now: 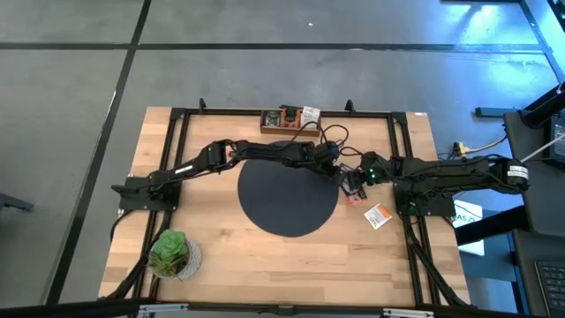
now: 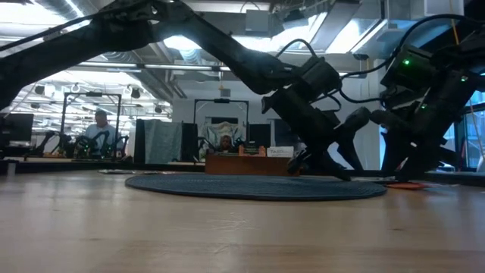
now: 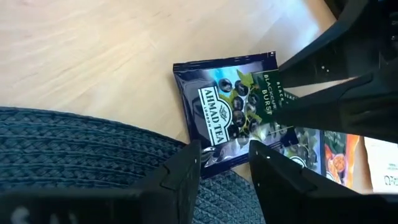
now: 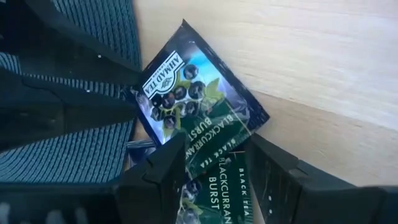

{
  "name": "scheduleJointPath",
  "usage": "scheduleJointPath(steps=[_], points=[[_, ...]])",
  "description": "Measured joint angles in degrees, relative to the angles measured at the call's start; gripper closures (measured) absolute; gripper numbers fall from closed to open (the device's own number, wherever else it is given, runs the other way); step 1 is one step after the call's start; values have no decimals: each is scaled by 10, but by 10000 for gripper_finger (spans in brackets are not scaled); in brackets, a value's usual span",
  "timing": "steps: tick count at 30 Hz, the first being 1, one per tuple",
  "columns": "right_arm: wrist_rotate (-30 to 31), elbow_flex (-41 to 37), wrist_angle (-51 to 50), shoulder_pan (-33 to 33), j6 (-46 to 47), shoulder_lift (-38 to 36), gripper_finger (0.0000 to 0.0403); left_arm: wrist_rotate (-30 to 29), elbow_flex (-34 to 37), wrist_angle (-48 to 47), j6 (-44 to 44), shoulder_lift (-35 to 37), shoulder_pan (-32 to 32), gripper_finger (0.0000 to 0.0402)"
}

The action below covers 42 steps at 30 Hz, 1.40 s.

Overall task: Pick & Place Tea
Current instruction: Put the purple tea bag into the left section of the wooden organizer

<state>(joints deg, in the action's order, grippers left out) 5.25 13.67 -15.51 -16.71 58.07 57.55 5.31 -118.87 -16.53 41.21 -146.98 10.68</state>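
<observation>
My left tool hangs at the right edge of the black round mat, fingers parted, with the near edge of a dark purple Ahmad Tea packet showing in the gap between them. I cannot tell whether the fingers touch it. That packet lies flat on the wooden surface, 1 corner lapping onto the woven mat.

My right tool comes in from the opposite side, also parted, over a second dark blackcurrant packet that lies partly under the first. The 2 tools face each other closely across this small pile, so the room between them is tight.

Through the left wrist camera I see more tea just beyond: an orange packet and a pale one, with a gap of bare wood between them. From above, an orange and white packet lies alone on bare wood, near the right frame rail and apart from the pile.

At the far edge of the surface sits a small wooden box with packets standing in it. A green leafy plant stands at the near left corner. The mat itself is bare, as is the wood in front of it.
</observation>
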Motion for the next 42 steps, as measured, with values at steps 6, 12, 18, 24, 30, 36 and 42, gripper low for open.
scheduleJointPath(steps=[6,12,18,24,30,36,42], points=[[4,-2,15,0,-31,1,235,6,0,-4,-5,0,0,267],[7,-2,14,0,-31,1,262,7,0,-5,-5,-1,0,265],[12,-4,18,0,-59,1,314,10,1,-7,-5,-1,0,266],[18,-5,27,0,-88,1,349,11,1,-6,-14,-1,0,263],[18,-5,30,0,-97,1,396,11,2,-6,-15,0,0,263],[19,-4,31,0,-106,-3,399,39,4,-2,-15,8,11,263],[23,-3,31,0,-120,-28,400,34,5,7,-55,44,26,262]])
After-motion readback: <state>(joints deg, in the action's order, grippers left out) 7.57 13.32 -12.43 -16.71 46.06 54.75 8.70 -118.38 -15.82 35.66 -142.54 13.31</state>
